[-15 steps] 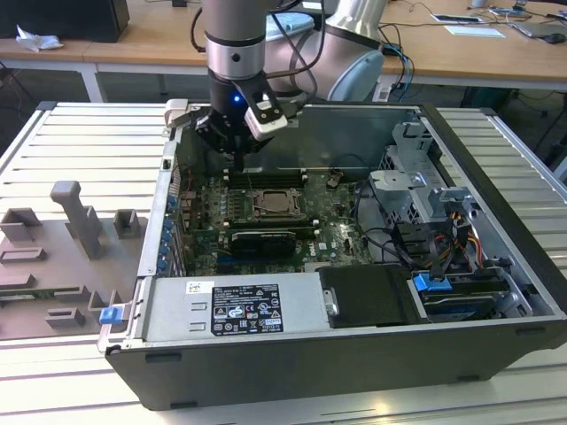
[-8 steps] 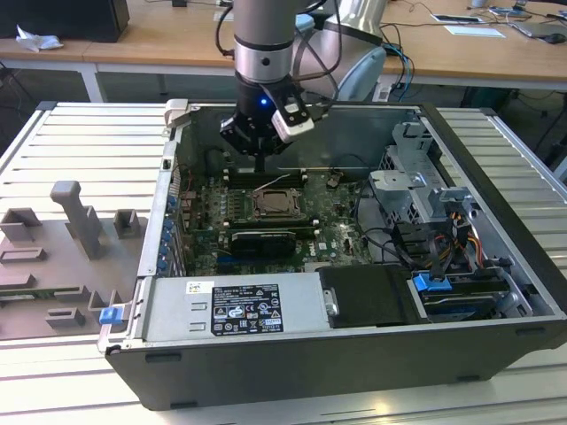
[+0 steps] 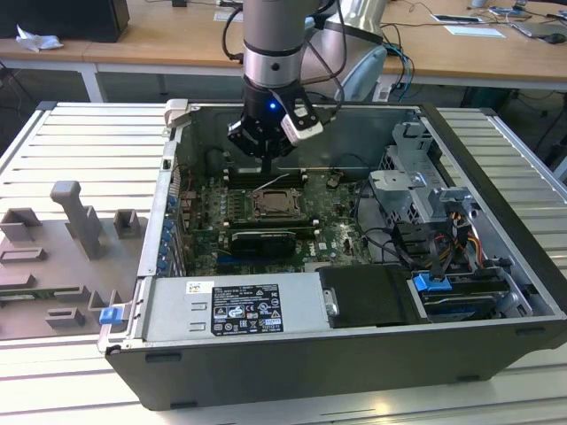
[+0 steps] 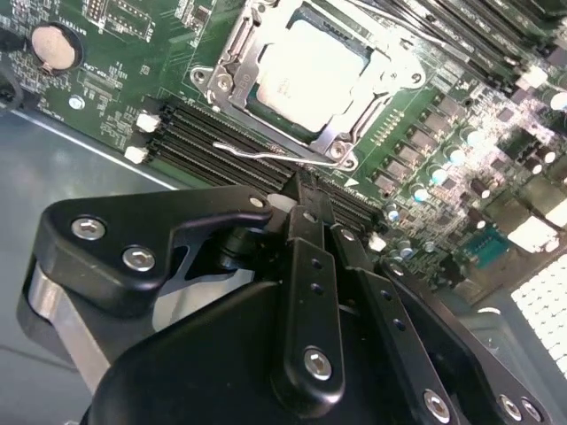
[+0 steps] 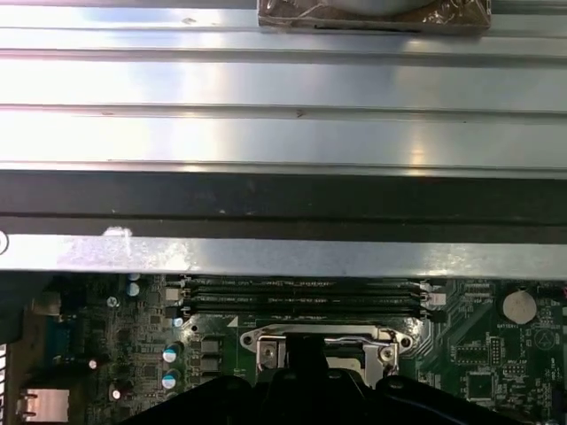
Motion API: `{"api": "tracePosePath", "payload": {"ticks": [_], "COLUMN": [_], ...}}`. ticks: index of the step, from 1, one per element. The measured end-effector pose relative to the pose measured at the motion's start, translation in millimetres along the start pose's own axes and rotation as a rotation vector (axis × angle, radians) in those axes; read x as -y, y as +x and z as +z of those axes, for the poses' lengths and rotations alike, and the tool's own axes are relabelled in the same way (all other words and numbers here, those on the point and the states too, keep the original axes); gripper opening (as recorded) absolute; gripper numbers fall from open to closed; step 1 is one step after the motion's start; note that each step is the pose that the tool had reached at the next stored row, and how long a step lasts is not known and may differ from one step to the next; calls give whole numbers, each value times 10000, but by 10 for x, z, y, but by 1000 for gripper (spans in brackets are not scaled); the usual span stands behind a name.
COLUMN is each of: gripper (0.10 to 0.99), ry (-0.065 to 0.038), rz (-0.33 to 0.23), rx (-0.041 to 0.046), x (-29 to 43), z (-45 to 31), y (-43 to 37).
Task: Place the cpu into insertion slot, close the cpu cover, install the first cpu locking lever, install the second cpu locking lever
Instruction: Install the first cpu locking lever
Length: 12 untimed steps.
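The cpu [image 4: 310,69] lies flat in its socket on the green motherboard, pale silver face up. The cpu cover [image 4: 232,69], a silver frame, lies down around it; in the first wrist view the cover [image 5: 323,337] shows as a bright frame edge. A thin wire locking lever [image 4: 252,149] runs along the socket's side nearest my fingers. My gripper [image 4: 306,184] is shut, with nothing seen between the fingertips, its tip just off that lever. In the exterior view the gripper [image 3: 268,168] hangs over the memory slots right behind the socket [image 3: 273,205].
The open computer case [image 3: 292,354] surrounds the board, with its power supply [image 3: 235,310] in front and drive cage [image 3: 425,190] with cables at the exterior view's right. Black memory slots [image 5: 301,297] and the case wall [image 5: 283,199] lie behind the socket. Grey fixtures [image 3: 75,221] stand at the exterior view's left.
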State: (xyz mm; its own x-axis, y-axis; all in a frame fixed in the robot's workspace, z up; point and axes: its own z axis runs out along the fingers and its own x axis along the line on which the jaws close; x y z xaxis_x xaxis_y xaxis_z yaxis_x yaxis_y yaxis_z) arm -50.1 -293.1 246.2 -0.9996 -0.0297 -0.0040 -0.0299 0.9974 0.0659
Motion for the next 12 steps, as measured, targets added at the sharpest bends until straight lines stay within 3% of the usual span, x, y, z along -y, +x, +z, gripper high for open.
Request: {"api": "tracePosePath", "payload": {"ticks": [2, 5, 12], "gripper": [106, 106, 106], "ry": [-20, -177, -176], "rz": [-129, -88, -64], "rx": [-1, 11, 11], "x": [1, 4, -32], "z": [16, 53, 181], "y": [-5, -37, -125]}}
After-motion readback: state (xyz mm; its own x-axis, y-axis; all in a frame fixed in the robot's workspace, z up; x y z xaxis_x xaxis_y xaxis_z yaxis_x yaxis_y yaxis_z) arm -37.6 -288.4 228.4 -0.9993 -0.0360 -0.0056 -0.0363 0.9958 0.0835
